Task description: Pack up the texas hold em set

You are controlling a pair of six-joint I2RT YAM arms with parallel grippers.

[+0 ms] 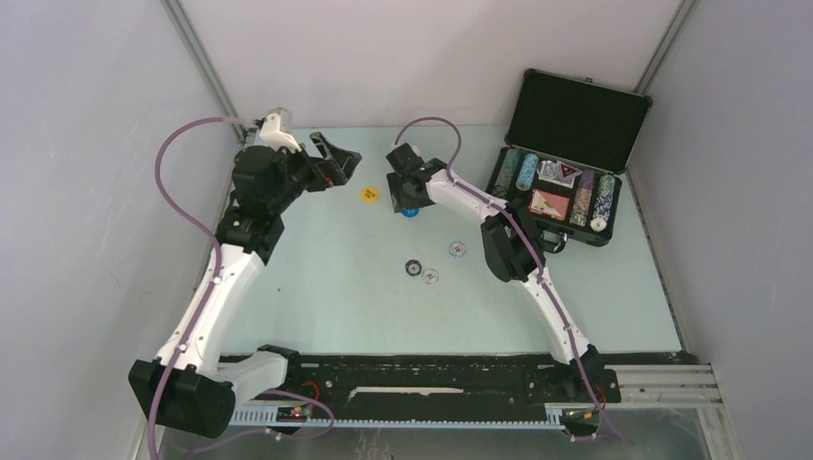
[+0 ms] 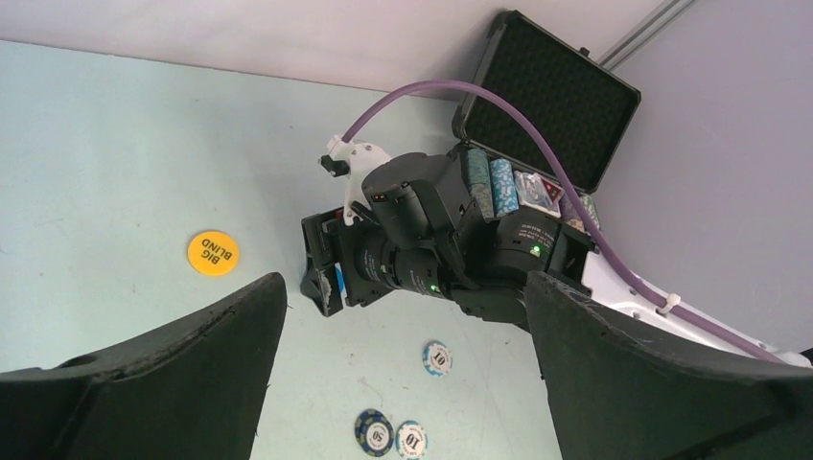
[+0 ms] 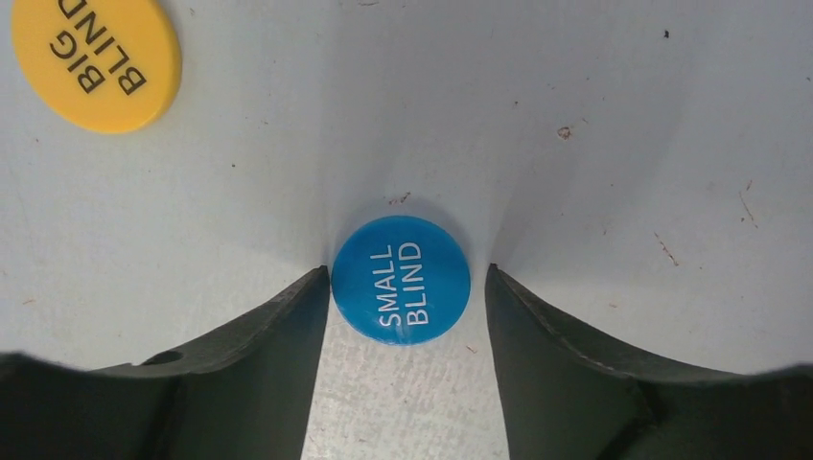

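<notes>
The black silver-trimmed briefcase point(image 1: 628, 134) stands open at the back right, with rows of striped chips point(image 1: 518, 171) and a red card deck point(image 1: 548, 202) inside. My right gripper point(image 3: 406, 272) is open and low on the table, its jaws on either side of the blue SMALL BLIND disc point(image 3: 401, 279); the left finger point(image 3: 288, 326) touches its edge. The yellow BIG BLIND disc point(image 1: 370, 195) lies just to the left. My left gripper point(image 1: 340, 163) is open and empty, held above the table at the back left. Three loose chips point(image 1: 457, 250) point(image 1: 413, 267) point(image 1: 431, 276) lie mid-table.
The briefcase lid point(image 2: 546, 96) stands upright against the back wall. Grey walls close in the table on the left, back and right. The right arm point(image 1: 518, 249) stretches diagonally between the loose chips and the briefcase.
</notes>
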